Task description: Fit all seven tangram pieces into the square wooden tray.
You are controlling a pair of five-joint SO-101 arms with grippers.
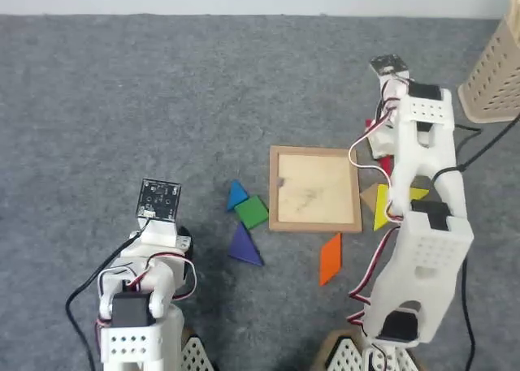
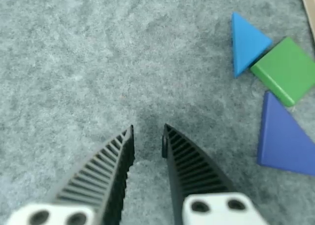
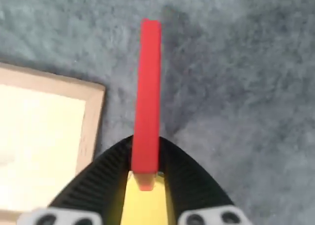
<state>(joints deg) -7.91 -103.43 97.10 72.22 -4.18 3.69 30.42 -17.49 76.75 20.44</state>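
The square wooden tray (image 1: 315,222) lies mid-table with nothing in it. My right gripper (image 3: 146,141) is shut on a red piece (image 3: 150,82) held on edge, just off the tray's corner (image 3: 92,117); in the high view this gripper (image 1: 379,142) is beside the tray's far right corner. A blue triangle (image 1: 236,194), a green square (image 1: 253,212) and a dark blue triangle (image 1: 244,245) lie left of the tray. An orange parallelogram (image 1: 330,257) lies in front of it, with a yellow triangle (image 1: 382,210) and a tan piece (image 1: 370,196) to its right. My left gripper (image 2: 147,134) hovers slightly open over bare carpet, left of the blue triangle (image 2: 246,40).
Grey carpet covers the table. A perforated beige tower (image 1: 496,71) stands at the far right edge. The right arm (image 1: 422,225) stretches over the yellow and tan pieces. The left arm (image 1: 146,298) sits at the near left.
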